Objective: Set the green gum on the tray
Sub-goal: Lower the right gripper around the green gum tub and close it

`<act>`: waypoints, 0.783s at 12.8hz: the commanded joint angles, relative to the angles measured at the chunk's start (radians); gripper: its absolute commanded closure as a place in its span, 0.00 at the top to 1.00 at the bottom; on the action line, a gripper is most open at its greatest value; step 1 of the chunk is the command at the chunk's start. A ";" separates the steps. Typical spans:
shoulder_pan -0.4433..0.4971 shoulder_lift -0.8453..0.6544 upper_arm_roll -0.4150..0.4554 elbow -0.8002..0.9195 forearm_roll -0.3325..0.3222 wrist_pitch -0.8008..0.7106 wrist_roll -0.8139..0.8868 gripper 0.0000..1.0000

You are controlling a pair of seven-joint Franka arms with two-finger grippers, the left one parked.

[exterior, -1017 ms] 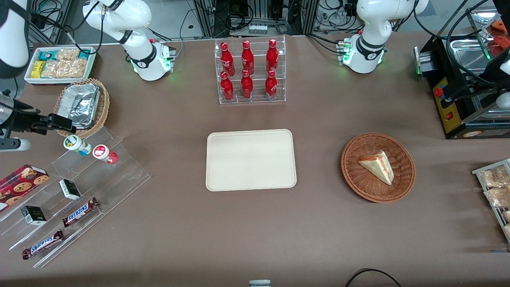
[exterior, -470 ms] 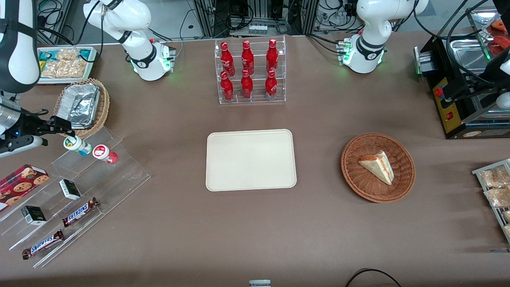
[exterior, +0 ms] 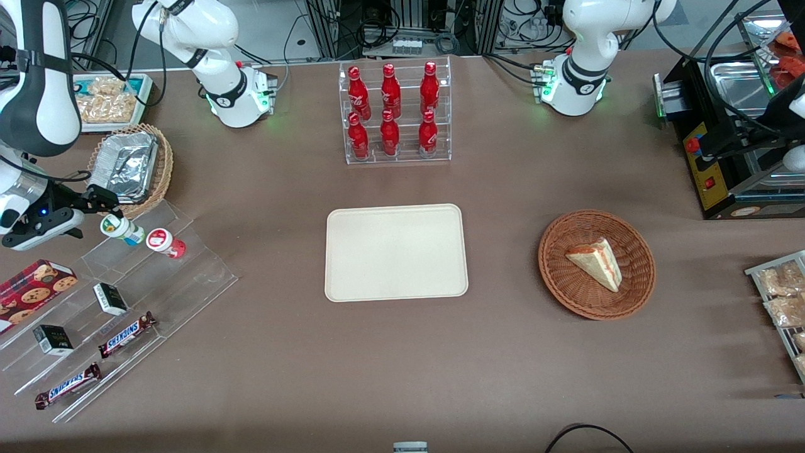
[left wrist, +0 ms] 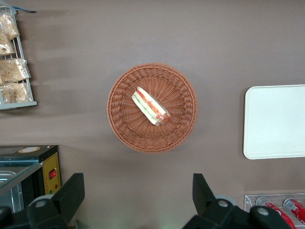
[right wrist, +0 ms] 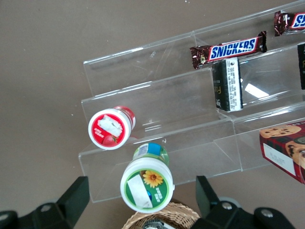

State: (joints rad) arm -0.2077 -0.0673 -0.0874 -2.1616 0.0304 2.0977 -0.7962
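The approach to the pick is judged to be the step in hand. The gripper (right wrist: 138, 202) is held above the green gum (right wrist: 146, 183), its jaws spread wide apart and empty, so that the canister lies between the two jaws and lower than them, on the top step of the clear acrylic riser (exterior: 135, 277). The red-lidded gum canister (right wrist: 109, 128) stands just beside it, outside the jaws. The tray (exterior: 396, 251) is seen bare on the desk (exterior: 503, 377), well apart from the jaws. A straight descent over the green lid is called for next, then a closing that leaves the red one untouched.
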 commanded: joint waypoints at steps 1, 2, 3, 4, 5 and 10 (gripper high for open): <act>-0.007 -0.040 0.000 -0.079 -0.010 0.074 -0.049 0.99; -0.009 -0.040 0.000 -0.093 -0.009 0.090 -0.049 0.99; -0.009 -0.039 0.000 -0.105 -0.010 0.111 -0.051 0.99; -0.009 -0.039 0.000 -0.115 -0.009 0.125 -0.052 0.99; -0.009 -0.035 0.000 -0.118 -0.010 0.137 -0.054 0.99; -0.022 -0.032 0.000 -0.150 -0.010 0.194 -0.054 1.00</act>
State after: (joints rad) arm -0.2087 -0.0780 -0.0885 -2.2650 0.0304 2.2418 -0.8332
